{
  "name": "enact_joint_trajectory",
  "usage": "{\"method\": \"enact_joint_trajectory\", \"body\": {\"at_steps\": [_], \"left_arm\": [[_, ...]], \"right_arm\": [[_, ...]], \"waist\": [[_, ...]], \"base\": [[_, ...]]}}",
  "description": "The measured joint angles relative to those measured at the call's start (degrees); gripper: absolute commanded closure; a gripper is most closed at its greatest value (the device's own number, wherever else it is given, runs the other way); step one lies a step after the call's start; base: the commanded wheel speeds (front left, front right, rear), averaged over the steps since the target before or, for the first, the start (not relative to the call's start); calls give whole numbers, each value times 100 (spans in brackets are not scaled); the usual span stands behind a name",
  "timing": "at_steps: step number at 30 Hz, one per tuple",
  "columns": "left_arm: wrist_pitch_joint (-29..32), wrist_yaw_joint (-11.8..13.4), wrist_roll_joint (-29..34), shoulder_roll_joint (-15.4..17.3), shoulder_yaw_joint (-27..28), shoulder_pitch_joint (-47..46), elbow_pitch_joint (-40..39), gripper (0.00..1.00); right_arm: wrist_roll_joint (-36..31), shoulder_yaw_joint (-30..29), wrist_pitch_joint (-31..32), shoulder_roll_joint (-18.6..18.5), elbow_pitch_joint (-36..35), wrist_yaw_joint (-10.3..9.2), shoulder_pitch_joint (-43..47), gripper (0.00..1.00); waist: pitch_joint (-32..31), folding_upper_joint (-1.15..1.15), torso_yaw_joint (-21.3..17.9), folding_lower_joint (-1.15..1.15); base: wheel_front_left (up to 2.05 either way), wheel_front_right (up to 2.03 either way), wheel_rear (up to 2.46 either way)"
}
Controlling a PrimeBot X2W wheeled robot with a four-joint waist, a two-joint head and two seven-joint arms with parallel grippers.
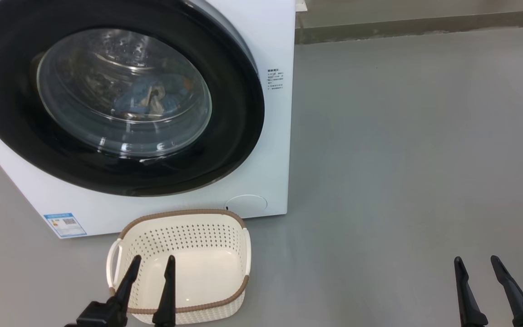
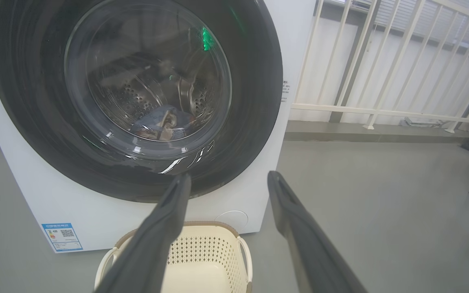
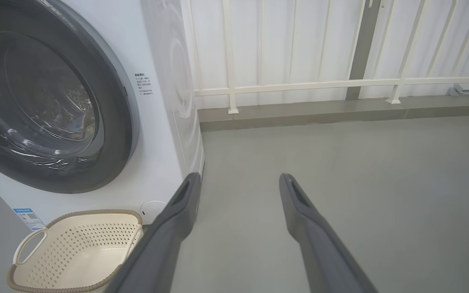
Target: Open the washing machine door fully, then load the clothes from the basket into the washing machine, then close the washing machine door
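**Claws idle, door shut, basket emptied**

L claw hangs nearest, over the near-left part of the basket. Its fingers are parted a moderate gap w/ nothing betw. them. R claw is the same, parted and empty, over bare floor well off to the right.

Key relation: the washing machine door lies far and a bit left of the L claw, just beyond the basket. The R claw is well apart to the right, so the L arm is the nearer one for any door work. Door is round, so no long axis to line up on. Can't tell which side the hinge is.

Looks: wide glossy black rim, bulging clear glass centre. It seems to sit flush on the white washing machine, i.e. shut, as far as I can judge. Thru the glass the clothes lie crumpled low in the steel drum, light blue w/ bits of orange-brown and cream. Basket is cream, perforated, w/ a brown rim and white handles, and has nothing in it. It stands just in front of the machine, near the round flap.

My read: loading and closing look done. Whether the latch caught, can't tell.
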Motion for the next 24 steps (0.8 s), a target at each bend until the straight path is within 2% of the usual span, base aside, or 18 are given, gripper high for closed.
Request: {"method": "enact_joint_trajectory", "body": {"at_steps": [23, 24], "left_arm": [[1, -1, 81, -11, 18, -8, -57, 0], [2, -1, 80, -18, 11, 2, -2, 100]], "right_arm": [[1, 54, 42, 21, 3, 0, -1, 0], [2, 62, 44, 29, 68, 0, -3, 100]], "waist": [[83, 0, 11, 0], [84, 0, 11, 0]], "base": [[0, 0, 0], [0, 0, 0]]}}
